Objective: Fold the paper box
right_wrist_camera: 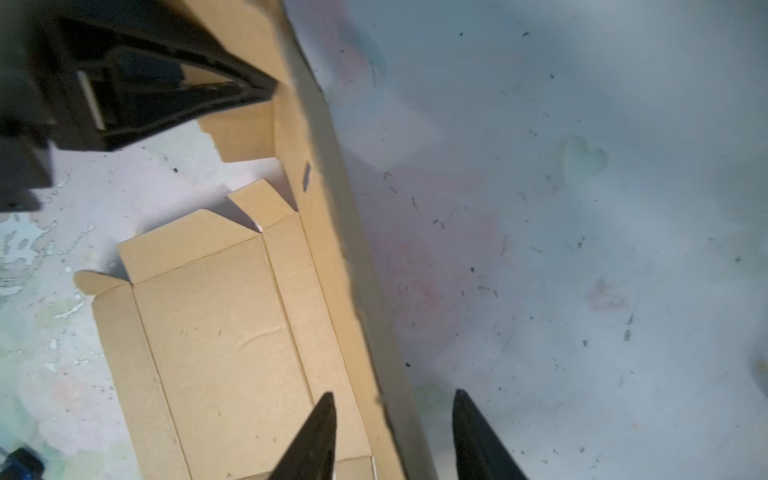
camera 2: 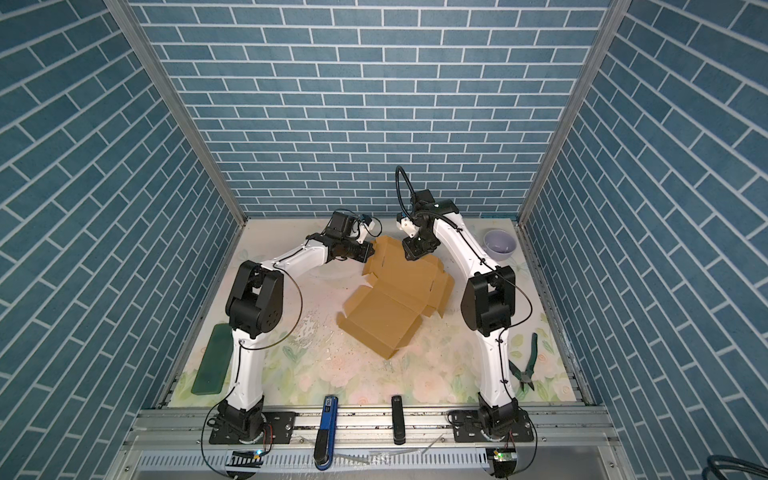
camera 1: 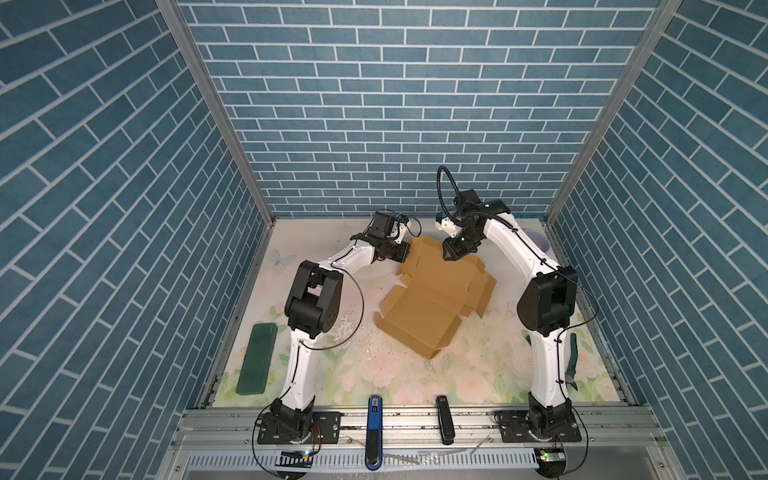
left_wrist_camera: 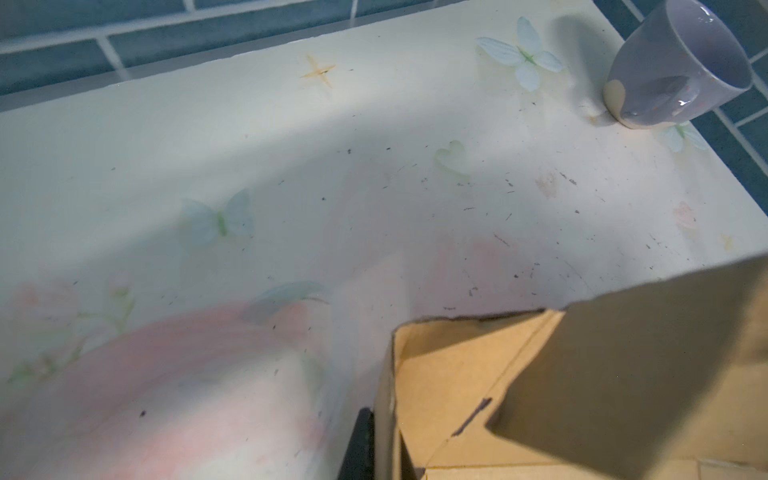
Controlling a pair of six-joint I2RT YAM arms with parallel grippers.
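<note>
paper box (camera 1: 419,316) sits mid-desk (camera 1: 457,374), turned diagonal and mostly a flat sheet: the near panel and side flaps lie flat, the far panel is tilted up off the desk along its crease. left claw (right_wrist_camera: 266,89) is pressed together, pinching the cardboard at the far-left end of that raised part; clearest in the right wrist view. right claw (camera 1: 451,255) is near the middle with fingers (right_wrist_camera: 320,436) spread, straddling the panel's top edge, one on the inner side, one outside. can't confirm any contact there. Step in hand looks like standing the far wall up or rolling it over. To do it well, the right claw should close on the edge before either arm moves, so the panel is held in two places and doesn't twist. Then swing both claws together about the crease line, not straight up, else the whole sheet lifts and slides, since nothing pins the near panel. Grip shallow and stay clear of the slot (right_wrist_camera: 306,176), which the tabs likely need. Corrugated board probably creases off-line easily, so go slow, at equal pace on both sides. purple cup (camera 2: 500,243) stands well apart at far right, no clash risk.
</note>
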